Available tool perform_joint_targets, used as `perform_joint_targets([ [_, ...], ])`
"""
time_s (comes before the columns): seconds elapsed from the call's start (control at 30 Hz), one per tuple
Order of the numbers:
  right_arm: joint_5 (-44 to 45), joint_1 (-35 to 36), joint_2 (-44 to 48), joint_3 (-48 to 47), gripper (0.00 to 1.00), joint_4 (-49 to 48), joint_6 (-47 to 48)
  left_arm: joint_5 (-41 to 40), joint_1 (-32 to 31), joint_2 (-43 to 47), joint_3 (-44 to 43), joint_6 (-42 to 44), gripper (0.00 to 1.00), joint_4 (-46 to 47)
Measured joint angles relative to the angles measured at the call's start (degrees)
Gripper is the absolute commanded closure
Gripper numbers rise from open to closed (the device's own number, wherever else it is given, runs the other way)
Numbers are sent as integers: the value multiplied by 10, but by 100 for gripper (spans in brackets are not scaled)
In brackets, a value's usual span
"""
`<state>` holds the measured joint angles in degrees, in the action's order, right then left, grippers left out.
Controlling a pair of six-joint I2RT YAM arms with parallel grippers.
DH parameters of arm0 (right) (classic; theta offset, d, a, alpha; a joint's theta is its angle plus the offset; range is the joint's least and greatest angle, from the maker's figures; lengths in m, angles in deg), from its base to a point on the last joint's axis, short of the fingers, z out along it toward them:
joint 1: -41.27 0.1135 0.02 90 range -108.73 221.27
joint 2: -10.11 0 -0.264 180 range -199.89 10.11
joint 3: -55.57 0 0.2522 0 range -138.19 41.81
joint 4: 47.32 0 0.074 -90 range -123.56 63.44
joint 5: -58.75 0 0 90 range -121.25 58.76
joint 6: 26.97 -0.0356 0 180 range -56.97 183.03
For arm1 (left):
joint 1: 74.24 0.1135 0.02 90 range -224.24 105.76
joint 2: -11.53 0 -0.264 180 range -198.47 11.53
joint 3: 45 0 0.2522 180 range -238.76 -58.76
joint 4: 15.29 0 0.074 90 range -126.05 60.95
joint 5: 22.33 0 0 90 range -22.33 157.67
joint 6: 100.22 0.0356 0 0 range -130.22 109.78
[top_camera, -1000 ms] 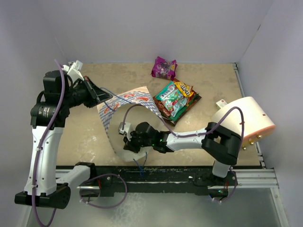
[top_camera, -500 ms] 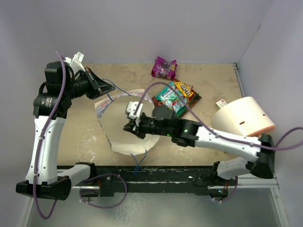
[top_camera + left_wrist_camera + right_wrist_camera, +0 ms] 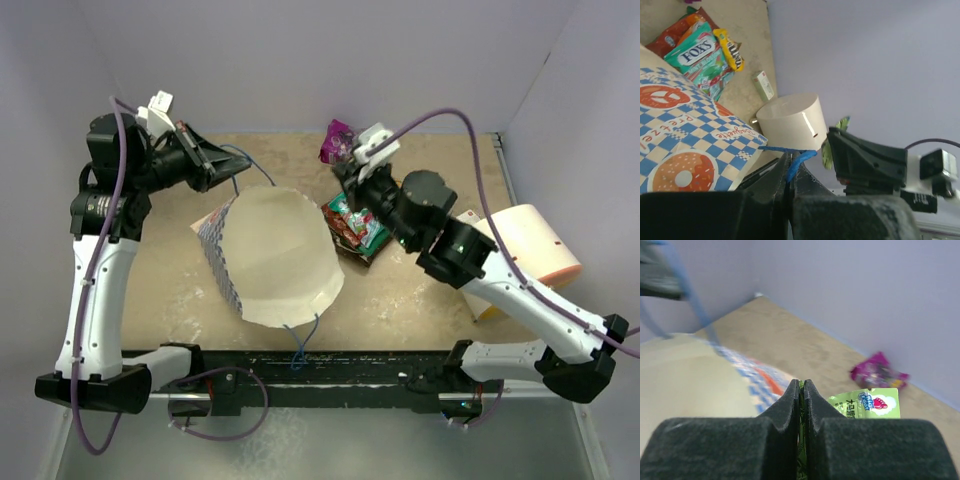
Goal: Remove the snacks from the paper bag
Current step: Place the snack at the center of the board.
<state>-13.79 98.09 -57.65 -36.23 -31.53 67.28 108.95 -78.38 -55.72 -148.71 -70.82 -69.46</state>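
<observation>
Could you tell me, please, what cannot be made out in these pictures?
Inside the bag: top view shows only a pale surface.
The green packet in right hand: lower part hidden by fingers, right wrist view.
The snack pile: partly under right arm, top view.

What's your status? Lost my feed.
Left tool shut on blue handle, bag lifted. Right tool shut on green packet, out of the bag. Other packets piled on table. Nothing blocking.
</observation>
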Motion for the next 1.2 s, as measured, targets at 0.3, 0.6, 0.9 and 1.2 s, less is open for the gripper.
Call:
perform_joint_targets([
  [0.3,13,-161,-11,-25,100,21,-7,-5,0,-12,-46,-46,100,40],
  [0.6,-66,-287,-95,10,100,20,-58,-84,16,15,19,37,100,-50],
  [0.9,-110,-304,-202,14,100,-1,-58,-228,19,15,9,184,97,-200],
  [1.2,-142,-309,-309,33,100,-86,-10,-356,19,24,-16,252,70,-286],
])
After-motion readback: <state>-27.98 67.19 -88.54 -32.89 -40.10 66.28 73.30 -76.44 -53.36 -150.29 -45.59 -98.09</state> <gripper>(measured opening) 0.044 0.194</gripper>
